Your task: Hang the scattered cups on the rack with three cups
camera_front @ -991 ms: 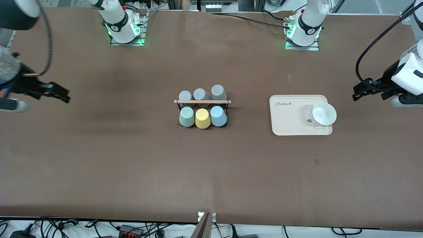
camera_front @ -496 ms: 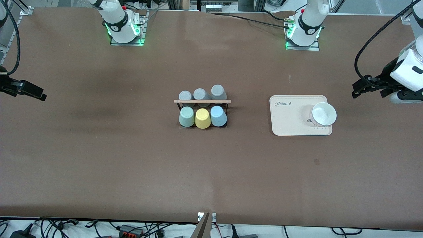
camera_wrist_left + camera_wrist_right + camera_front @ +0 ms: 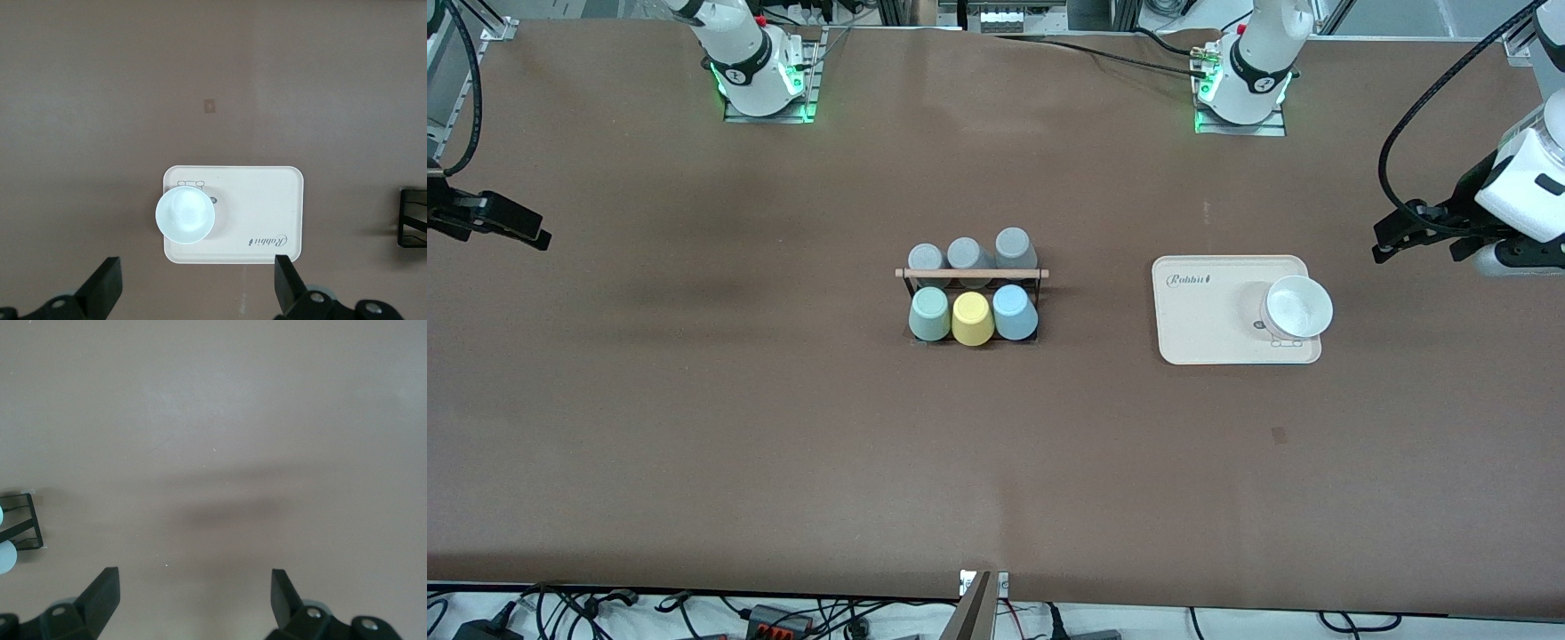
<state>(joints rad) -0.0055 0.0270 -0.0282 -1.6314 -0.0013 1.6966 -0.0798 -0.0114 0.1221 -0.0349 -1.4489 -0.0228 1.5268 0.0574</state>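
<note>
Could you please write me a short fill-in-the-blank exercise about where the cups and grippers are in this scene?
1. On the rack, the yellow cup sits between the mint-green cup and the ____ cup.
2. The white bowl rests on the ____.
3. The left gripper and right gripper both have ____ fingers.

Missing words: light blue; beige tray; open

The rack (image 3: 20, 520) is cut off at nine o'clock in the right wrist view; in the left wrist view only its end (image 3: 413, 217) shows, at three o'clock.
</note>
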